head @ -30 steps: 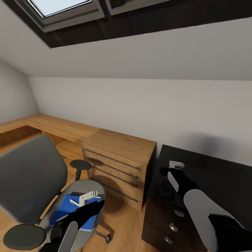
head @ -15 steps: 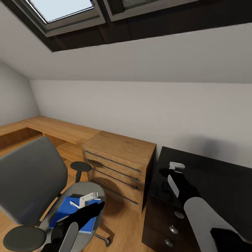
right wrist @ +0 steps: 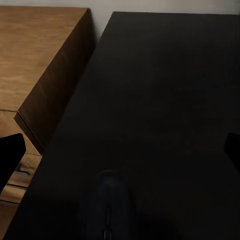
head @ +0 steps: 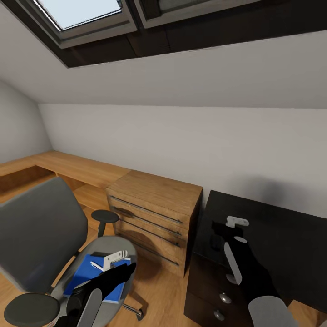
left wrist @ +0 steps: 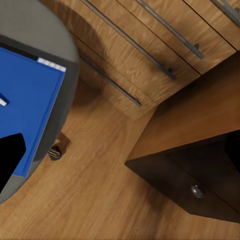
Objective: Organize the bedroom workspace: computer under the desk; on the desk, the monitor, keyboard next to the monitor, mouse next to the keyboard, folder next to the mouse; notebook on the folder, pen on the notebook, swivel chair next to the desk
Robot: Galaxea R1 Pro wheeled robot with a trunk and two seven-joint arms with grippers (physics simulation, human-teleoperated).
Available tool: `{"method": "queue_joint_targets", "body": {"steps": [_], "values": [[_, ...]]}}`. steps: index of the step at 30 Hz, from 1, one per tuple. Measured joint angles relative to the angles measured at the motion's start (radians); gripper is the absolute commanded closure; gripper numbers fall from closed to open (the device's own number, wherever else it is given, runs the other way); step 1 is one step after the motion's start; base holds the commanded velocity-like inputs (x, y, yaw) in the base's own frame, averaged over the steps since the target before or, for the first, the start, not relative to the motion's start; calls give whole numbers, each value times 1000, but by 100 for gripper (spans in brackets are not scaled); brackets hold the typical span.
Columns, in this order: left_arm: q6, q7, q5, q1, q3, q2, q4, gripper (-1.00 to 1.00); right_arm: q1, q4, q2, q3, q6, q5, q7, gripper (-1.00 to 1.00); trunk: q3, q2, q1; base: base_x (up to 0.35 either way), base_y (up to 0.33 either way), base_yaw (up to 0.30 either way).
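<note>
The grey swivel chair [head: 36, 231] stands at the left, and the bright blue folder [head: 91, 274] lies flat on its seat with a thin white stick on top. My left gripper [head: 121, 268] hovers open just above the folder [left wrist: 25, 100], with one black finger [left wrist: 10, 160] over its edge. At the right is the corner of the black desk [head: 272, 227]. My right gripper [head: 222, 231] hangs open above it. The dark mouse [right wrist: 107, 205] rests on the desk top just short of the open right gripper [right wrist: 120, 152], and it also shows as a dark lump, the mouse [head: 214, 243].
A light-wood drawer chest [head: 154, 213] stands between chair and desk. A black drawer unit with silver knobs [head: 222, 297] sits under the desk corner. A low wooden shelf [head: 68, 165] runs along the sloped grey wall. Bare wood floor [left wrist: 100, 200] lies between chair and drawers.
My right arm has drawn back and to the right over the desk corner. The view tilted slightly at first. The left gripper, folder and chair have stayed put.
</note>
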Motion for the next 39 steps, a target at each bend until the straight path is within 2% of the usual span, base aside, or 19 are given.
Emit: {"method": "queue_joint_targets", "body": {"steps": [26,39], "values": [[2,0,1,0,0,0,0,-100,6,-15,13,3,0,-1,1,-100,0,0,0,-3,0,0],[2,-1,1,0,1,0,0,-100,6,-15,13,2,-1,-1,1,-100,0,0,1,-316,0,0]]}}
